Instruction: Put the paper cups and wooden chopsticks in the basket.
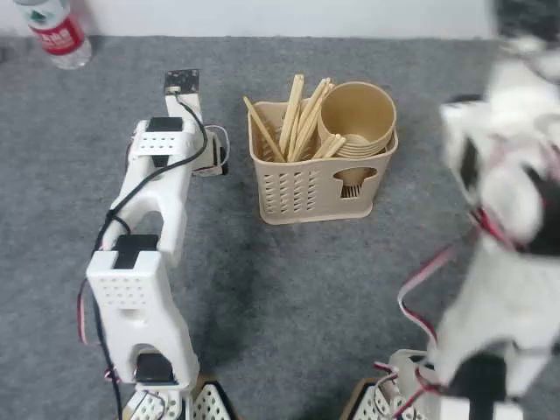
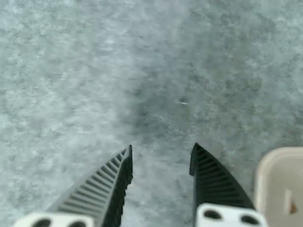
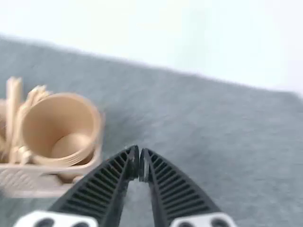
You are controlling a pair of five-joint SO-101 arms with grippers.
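Observation:
A beige perforated basket [image 1: 306, 188] stands on the grey mat at mid-table. Stacked paper cups [image 1: 359, 118] sit in its right half and several wooden chopsticks [image 1: 297, 118] lean in its left half. The cups [image 3: 57, 127], chopsticks [image 3: 16, 101] and basket [image 3: 33, 179] also show in the right wrist view. My left gripper [image 2: 161, 153] hangs open over bare mat just left of the basket, whose corner [image 2: 281, 184] shows beside it. My right gripper [image 3: 138, 156] is shut on nothing, raised to the right of the basket. The right arm [image 1: 507, 227] looks blurred in the high view.
A plastic water bottle [image 1: 54, 31] lies at the far left corner. The left arm [image 1: 153, 227] stretches along the mat's left side. A white wall borders the mat's far edge [image 3: 199, 33].

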